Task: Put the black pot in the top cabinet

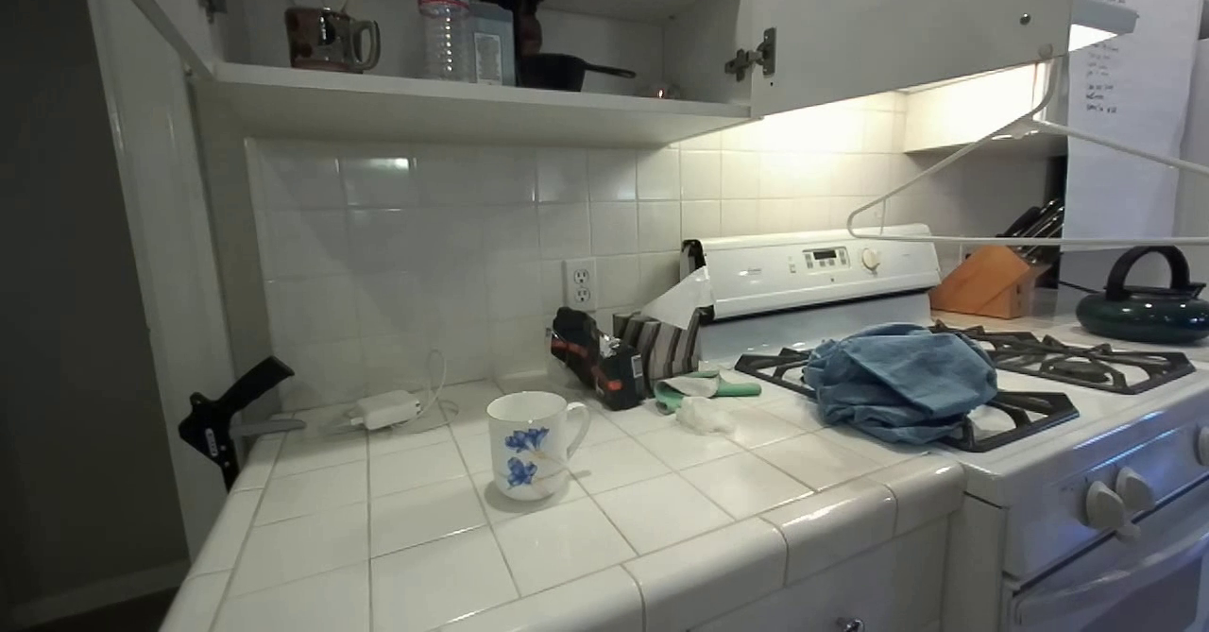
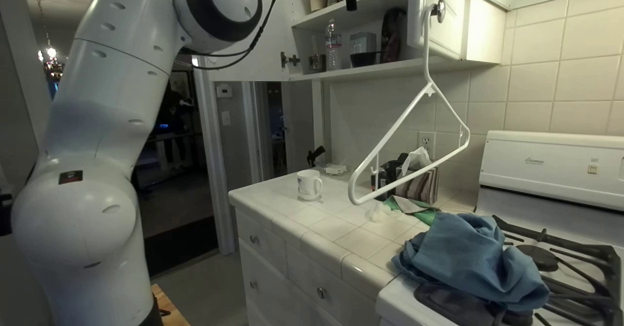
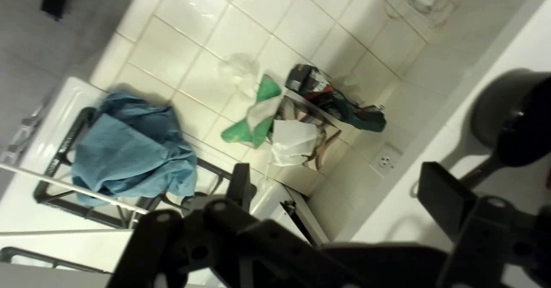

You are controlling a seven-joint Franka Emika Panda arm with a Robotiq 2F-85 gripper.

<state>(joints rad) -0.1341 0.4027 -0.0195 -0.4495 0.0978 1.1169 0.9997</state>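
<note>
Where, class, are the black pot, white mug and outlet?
Black pot [image 1: 551, 73], in an exterior view: its bowl.
White mug [image 2: 308, 186], in an exterior view: outer wall.
Outlet [image 3: 386, 159], in the wrist view: faceplate.

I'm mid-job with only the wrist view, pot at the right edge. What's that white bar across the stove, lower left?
Observer: A hanger; an exterior view shows it hooked on the knob of an open cabinet door.
Operator: Does anything tall share the shelf with the pot?
Observer: Yes, a clear bottle stands on it, in both exterior views.
Operator: And on the counter, anything outside my picture?
Observer: A white mug, standing upright, in both exterior views.
</note>
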